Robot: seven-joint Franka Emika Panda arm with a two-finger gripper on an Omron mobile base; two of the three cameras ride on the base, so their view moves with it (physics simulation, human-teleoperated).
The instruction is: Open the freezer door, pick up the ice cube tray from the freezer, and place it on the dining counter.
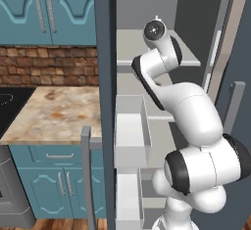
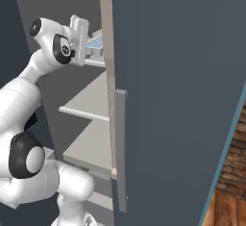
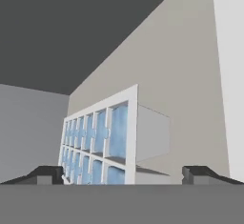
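Ice cube tray [image 3: 97, 144] on an upper freezer [image 2: 57, 37] shelf [image 2: 89, 109], white frame with pale blue cubes.
Fingers [image 3: 47, 174] spread wide either side of the tray's near end, not closed on it; freezer door [image 1: 105, 77] stands open beside the tray.

Slate-grey freezer, teal kitchen

The freezer [image 1: 105, 53] is slate grey outside with pale grey shelves [image 2: 89, 102]; its door [image 2: 182, 100] is plain slate grey with a grey handle [image 2: 120, 148]. The tray [image 3: 102, 142] is white with pale blue cubes. Cabinets [image 1: 49, 9] are teal, the backsplash [image 1: 46, 66] red-brown brick, the counter [image 1: 59, 111] beige marbled.
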